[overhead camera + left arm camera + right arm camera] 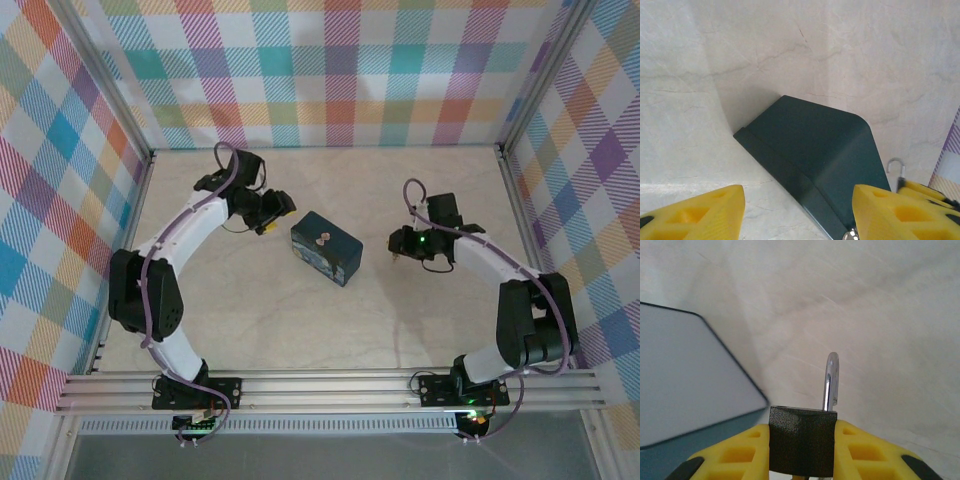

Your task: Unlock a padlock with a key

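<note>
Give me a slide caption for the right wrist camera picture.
Right gripper clamps the padlock by its dark body, shackle pointing forward, box at left.

High fixed camera looking down over the whole desk (250, 330), wrist cameras close and low (opposite sides), sharing box (326, 248) and padlock (802, 440).

Pale, marble-veined desk (300, 320). A single dark blue box (326, 248) rests directly on it near the centre, set askew to the desk's edges, with bare surface on every side of it.
</note>
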`<control>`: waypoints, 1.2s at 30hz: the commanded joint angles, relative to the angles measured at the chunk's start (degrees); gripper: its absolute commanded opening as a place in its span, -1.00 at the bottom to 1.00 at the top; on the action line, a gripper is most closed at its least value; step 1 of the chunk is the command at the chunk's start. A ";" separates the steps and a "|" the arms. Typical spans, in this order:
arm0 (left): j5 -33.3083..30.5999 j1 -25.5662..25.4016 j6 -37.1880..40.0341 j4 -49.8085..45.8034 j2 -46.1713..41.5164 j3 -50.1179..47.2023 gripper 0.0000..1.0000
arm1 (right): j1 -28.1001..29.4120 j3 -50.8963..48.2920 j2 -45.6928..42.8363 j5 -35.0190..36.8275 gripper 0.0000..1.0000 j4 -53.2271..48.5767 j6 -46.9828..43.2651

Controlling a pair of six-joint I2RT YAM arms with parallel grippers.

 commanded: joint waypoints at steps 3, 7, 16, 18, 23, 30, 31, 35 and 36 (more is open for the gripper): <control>1.32 1.08 1.57 -1.48 -2.81 -0.45 0.18 | -0.18 -0.52 2.79 5.73 -0.33 -0.52 -3.36; 1.29 1.33 1.78 -1.39 -3.41 -0.85 0.18 | -0.07 0.74 3.81 6.24 -0.12 -2.75 -5.38; 2.40 3.87 2.10 -1.30 -4.50 -2.15 0.18 | 1.47 6.74 -5.18 -2.12 0.12 -6.40 -10.51; 2.40 4.07 2.28 -1.48 -4.42 -2.21 0.18 | 4.98 7.16 -7.30 -4.46 0.29 -3.54 -12.00; 2.27 4.21 1.86 -1.46 -4.72 -2.57 0.18 | 14.27 9.43 -5.88 1.11 0.46 -0.92 -18.07; 1.77 4.55 2.18 -2.20 -5.97 -3.20 0.18 | 18.19 13.43 0.50 5.17 0.99 -3.31 -23.32; 1.76 4.60 2.18 -2.17 -6.08 -3.35 0.18 | 18.70 13.70 1.12 6.31 0.99 -3.52 -24.18; 1.85 4.68 2.09 -1.94 -6.01 -3.86 0.18 | 20.45 14.30 3.15 8.05 1.00 -3.27 -28.33; 1.81 4.68 2.03 -1.88 -5.91 -3.88 0.18 | 20.68 14.42 3.60 7.77 0.99 -3.12 -28.53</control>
